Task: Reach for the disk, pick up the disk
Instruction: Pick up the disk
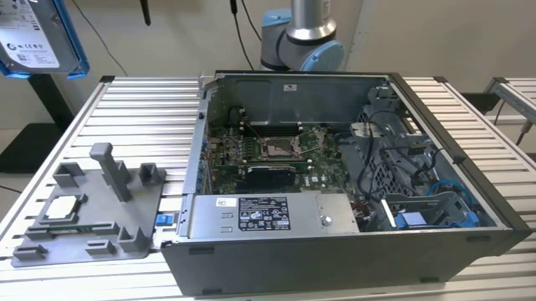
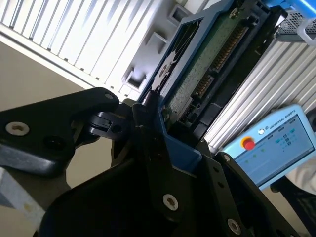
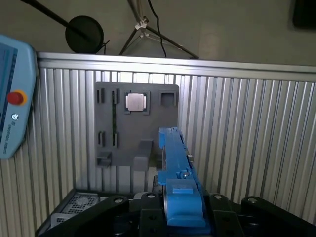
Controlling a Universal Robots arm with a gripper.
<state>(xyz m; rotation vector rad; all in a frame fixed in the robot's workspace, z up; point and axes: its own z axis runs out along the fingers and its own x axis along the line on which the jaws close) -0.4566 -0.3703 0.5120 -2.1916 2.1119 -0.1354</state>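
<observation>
The end effector (image 3: 182, 219) is clamped on the disk (image 3: 175, 158) by its blue bracket, carrying it edge-on in the air, well above the tabletop (image 3: 247, 123). To my eye a firm, square pinch matters most here, lest the disk twist over the grey holder (image 3: 133, 128) beside the open computer case (image 1: 335, 175).

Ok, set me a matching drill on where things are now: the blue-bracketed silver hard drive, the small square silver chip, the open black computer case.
Things:
1. flat silver-grey disk in its blue plastic bracket
2. small square silver chip
3. black metal computer case

Places:
A. stands open on the slatted metal table
B. lies on the grey plastic fixture tray
C. clamped in the black gripper, up off the table

Pairs: 1-C, 2-B, 3-A
</observation>
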